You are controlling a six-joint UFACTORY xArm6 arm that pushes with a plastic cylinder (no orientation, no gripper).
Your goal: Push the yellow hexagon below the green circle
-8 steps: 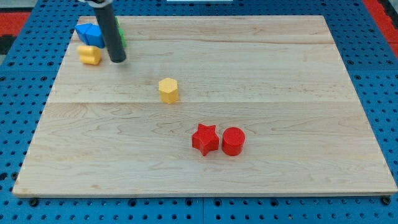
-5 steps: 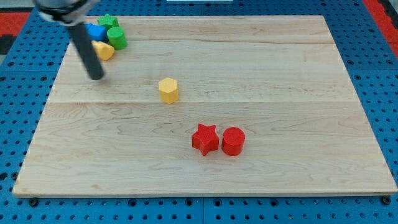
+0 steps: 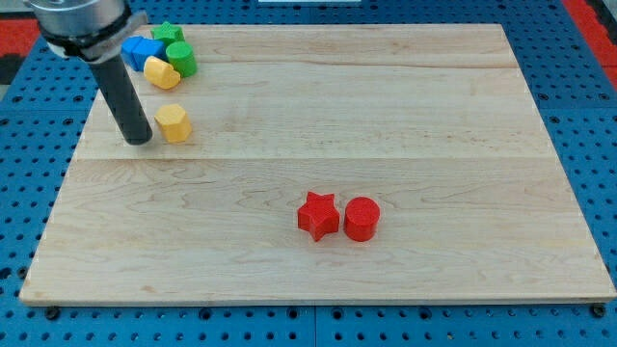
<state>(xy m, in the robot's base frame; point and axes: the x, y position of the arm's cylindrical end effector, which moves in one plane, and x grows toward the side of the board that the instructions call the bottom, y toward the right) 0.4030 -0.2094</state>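
The yellow hexagon [image 3: 174,123] lies near the board's upper left. The green circle [image 3: 181,60] is above it, in a cluster at the top left corner. My tip [image 3: 139,141] rests on the board just left of the yellow hexagon, close to it or touching it. The dark rod rises from the tip toward the view's top left.
The corner cluster also holds a second yellow block [image 3: 162,72], a blue block [image 3: 143,50] and a green star [image 3: 168,34]. A red star [image 3: 318,215] and a red circle [image 3: 362,219] sit side by side at lower centre. The wooden board [image 3: 434,145] lies on a blue pegboard.
The yellow hexagon now sits far to the left and slightly up, under the corner cluster. My tip has moved a little down from beside the cluster and now stands at the hexagon's left.
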